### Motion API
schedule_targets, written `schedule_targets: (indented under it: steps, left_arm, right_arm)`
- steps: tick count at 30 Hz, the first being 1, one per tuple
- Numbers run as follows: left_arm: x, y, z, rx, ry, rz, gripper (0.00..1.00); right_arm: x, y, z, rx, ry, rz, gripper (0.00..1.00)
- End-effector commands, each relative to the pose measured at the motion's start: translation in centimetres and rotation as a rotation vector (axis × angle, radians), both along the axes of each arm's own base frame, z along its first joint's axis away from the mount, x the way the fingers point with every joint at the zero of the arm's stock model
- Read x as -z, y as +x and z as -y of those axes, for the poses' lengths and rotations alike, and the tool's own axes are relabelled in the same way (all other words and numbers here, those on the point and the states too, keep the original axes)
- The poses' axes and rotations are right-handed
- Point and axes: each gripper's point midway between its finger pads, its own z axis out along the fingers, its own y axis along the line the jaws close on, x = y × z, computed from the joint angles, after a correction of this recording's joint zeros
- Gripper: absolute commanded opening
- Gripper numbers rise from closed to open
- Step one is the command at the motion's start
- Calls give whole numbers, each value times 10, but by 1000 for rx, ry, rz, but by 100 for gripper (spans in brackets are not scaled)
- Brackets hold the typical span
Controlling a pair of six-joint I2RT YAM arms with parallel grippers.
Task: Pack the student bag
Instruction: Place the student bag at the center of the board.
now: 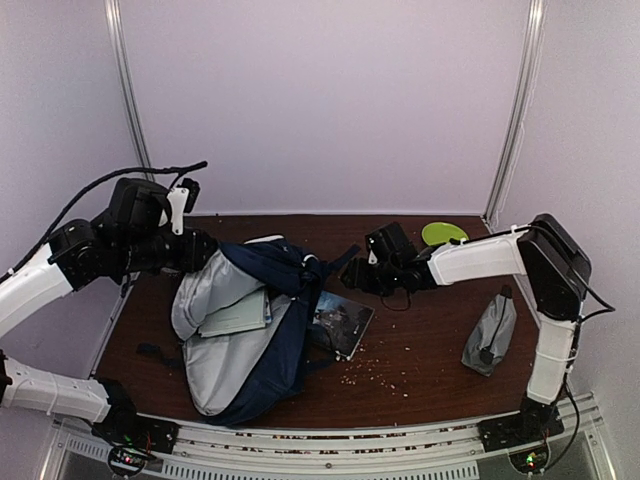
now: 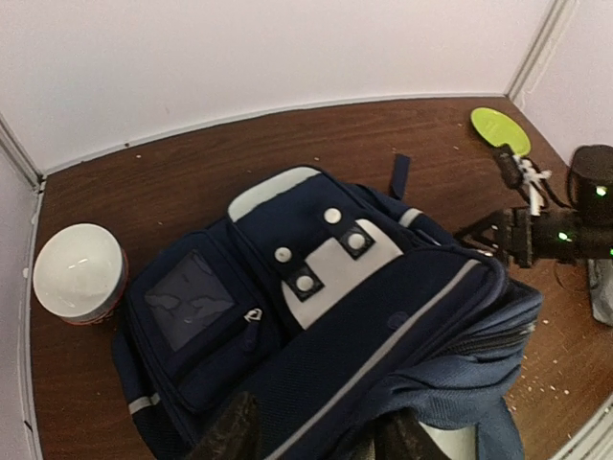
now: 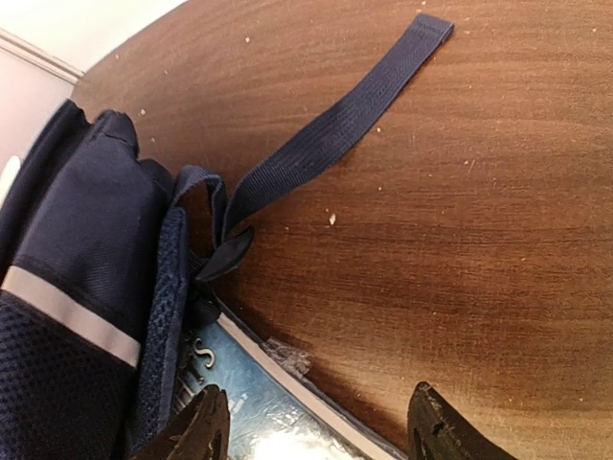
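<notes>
Above the large navy-blue fabric backpack (image 1: 270,340), our left claw (image 2: 311,439) hangs open by the grey-lined mouth; the backpack lies on the brown wooden bench (image 1: 432,322). Our right claw (image 3: 314,429) hangs released over the glossy blue book (image 1: 342,320) beside it.
</notes>
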Motion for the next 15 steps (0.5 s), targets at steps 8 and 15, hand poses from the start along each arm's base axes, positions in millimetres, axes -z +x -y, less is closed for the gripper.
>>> schedule_targets:
  steps: [8, 15]
  left_arm:
    - [-22, -26, 39, 57, -42, 3, 75]
    - [10, -29, 43, 44, -19, -64, 74]
  right_arm:
    - [52, -20, 13, -51, -106, -121, 63]
    - [58, -44, 14, -87, -42, -152, 44]
